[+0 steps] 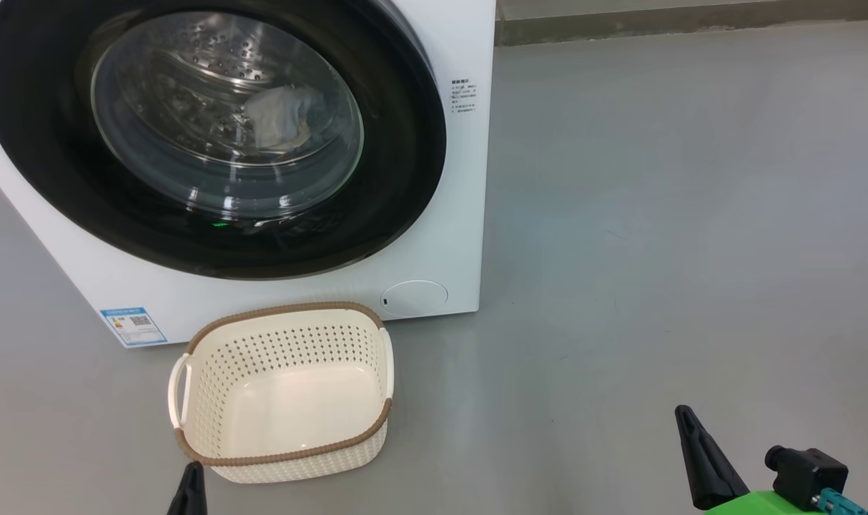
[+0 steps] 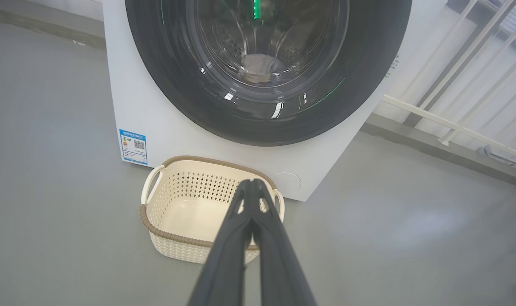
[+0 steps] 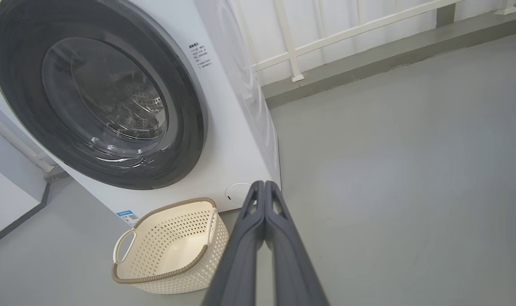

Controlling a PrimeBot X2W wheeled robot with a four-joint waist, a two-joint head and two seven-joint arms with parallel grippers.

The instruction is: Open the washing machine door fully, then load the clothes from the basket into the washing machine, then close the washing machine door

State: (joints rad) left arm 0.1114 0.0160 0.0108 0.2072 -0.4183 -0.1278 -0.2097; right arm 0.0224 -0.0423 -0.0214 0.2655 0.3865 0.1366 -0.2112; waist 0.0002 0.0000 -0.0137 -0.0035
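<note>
Fingers of my left gripper [image 2: 251,182] and right gripper [image 3: 264,183] were pressed together, empty. Shut, the washing machine door [image 1: 405,143] looked rigid, probably slippery; its rim edge seemed the handhold.

My left gripper [image 2: 251,183] is two long fingers of matte dark grey, broad at the bottom edge of the left wrist view and narrowing to blunt rounded tips, each with a slim slot cut through just below the tip. My right gripper [image 3: 264,185] is the same make: smooth charcoal fingers with a narrow slot near each tip. At the lower right of the head view its finger looks near black, set in a bright green shell [image 1: 763,506]; beside it sits a chunky black connector block [image 1: 806,473] with a teal plug [image 1: 838,501]
</note>
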